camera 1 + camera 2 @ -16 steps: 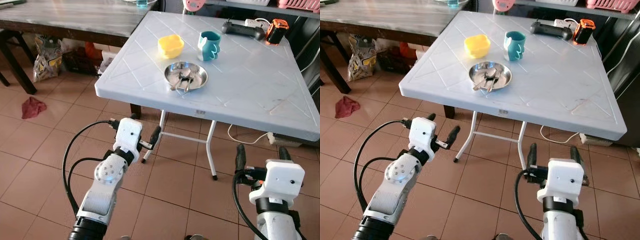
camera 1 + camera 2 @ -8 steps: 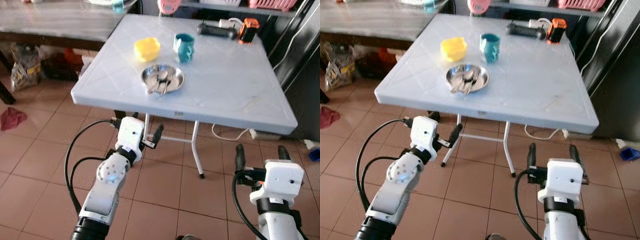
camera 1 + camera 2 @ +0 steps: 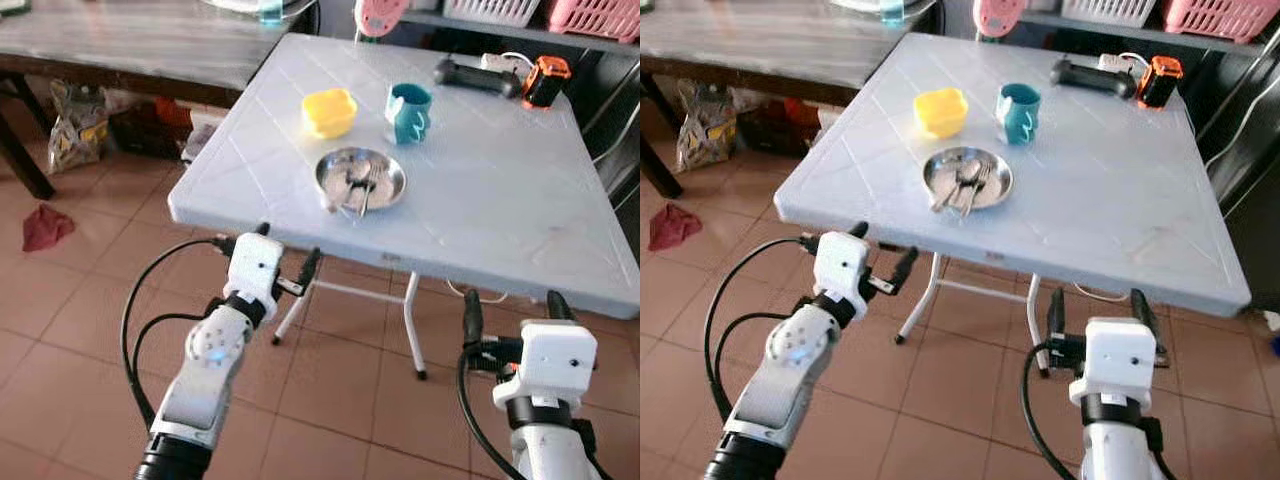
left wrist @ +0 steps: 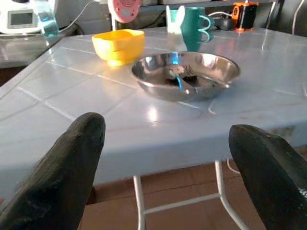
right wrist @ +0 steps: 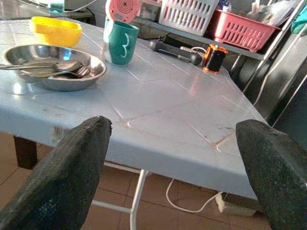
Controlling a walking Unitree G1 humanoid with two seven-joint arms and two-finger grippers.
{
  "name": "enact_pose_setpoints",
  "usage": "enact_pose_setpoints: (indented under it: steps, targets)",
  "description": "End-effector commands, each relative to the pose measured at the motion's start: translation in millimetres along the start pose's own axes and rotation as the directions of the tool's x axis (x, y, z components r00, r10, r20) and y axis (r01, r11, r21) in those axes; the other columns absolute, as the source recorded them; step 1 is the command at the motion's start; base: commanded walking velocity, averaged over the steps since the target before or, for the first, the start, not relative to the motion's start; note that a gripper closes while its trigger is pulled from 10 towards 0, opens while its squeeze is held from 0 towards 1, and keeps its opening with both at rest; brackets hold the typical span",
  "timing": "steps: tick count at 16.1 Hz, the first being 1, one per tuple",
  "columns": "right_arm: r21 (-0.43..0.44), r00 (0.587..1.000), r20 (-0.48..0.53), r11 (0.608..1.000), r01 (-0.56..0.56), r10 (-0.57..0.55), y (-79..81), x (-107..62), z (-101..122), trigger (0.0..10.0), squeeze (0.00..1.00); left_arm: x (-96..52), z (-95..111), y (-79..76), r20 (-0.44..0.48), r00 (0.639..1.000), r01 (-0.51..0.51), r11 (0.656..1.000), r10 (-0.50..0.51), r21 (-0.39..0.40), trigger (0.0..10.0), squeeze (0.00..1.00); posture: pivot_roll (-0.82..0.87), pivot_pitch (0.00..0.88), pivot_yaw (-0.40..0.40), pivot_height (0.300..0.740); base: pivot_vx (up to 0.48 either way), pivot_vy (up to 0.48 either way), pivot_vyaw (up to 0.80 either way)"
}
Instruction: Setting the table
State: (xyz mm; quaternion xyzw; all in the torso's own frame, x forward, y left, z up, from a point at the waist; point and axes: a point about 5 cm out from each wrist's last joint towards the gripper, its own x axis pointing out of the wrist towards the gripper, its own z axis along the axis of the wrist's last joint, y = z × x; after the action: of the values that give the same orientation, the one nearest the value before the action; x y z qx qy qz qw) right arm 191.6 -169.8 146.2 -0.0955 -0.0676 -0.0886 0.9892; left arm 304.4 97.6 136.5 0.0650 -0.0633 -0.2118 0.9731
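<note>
The left arm (image 3: 205, 375) is silver with black cables, and it bends up and forward so that the left gripper (image 3: 288, 259) is held in the air over the floor, just in front of the near edge of the table (image 3: 520, 190), with its two black fingers spread wide and holding nothing. The right arm (image 3: 545, 420) stands up straight over the floor, and the right gripper (image 3: 512, 310) points up toward the same near edge, its two long black fingers also wide apart and holding nothing.
</note>
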Motion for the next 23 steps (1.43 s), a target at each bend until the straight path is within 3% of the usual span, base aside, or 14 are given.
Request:
enact_pose_setpoints:
  steps: [1, 11, 15, 18, 23]
  targets:
    - [-0.013, 1.000, 0.000, 1.000, 0.005, -0.005, -2.7, -1.4, 0.6, 10.0, 0.00, 0.3, 1.9, -4.9, 0.007, 1.000, 0.016, 1.000, -0.016, -0.008, 10.0, 0.00, 0.00, 0.144, -0.026, 0.714, 0.405, 0.000, 0.00]
    - [-0.026, 1.000, 0.003, 1.000, -0.008, 0.009, -0.4, -3.4, 1.1, 10.0, 0.00, -0.5, 1.4, -8.1, 0.005, 0.999, 0.040, 0.999, -0.040, -0.004, 10.0, 0.00, 0.00, 0.145, -0.027, 0.714, 0.351, 0.000, -0.14]
    - [-0.029, 1.000, 0.006, 0.999, -0.016, 0.016, 1.1, -3.5, 0.8, 10.0, 0.00, -1.1, 0.6, -9.8, -0.002, 0.999, 0.048, 0.999, -0.048, -0.013, 10.0, 0.00, 0.01, 0.144, -0.029, 0.714, 0.000, 0.000, -0.25]
    - [-0.032, 1.000, 0.008, 0.999, -0.029, 0.030, 4.5, -3.6, 0.9, 10.0, 0.00, -6.5, 0.5, -9.5, -0.005, 0.995, 0.103, 0.992, -0.104, -0.078, 10.0, 0.00, 0.01, 0.146, -0.031, 0.714, 0.000, 0.000, 0.00]
    - [-0.034, 0.999, 0.006, 0.999, -0.040, 0.040, 4.6, -4.4, 1.4, 10.0, 0.00, -12.1, 0.6, 3.1, -0.043, 0.996, 0.078, 0.992, -0.083, -0.094, 10.0, 0.00, 0.02, 0.159, -0.037, 0.714, 0.000, 0.000, 0.00]
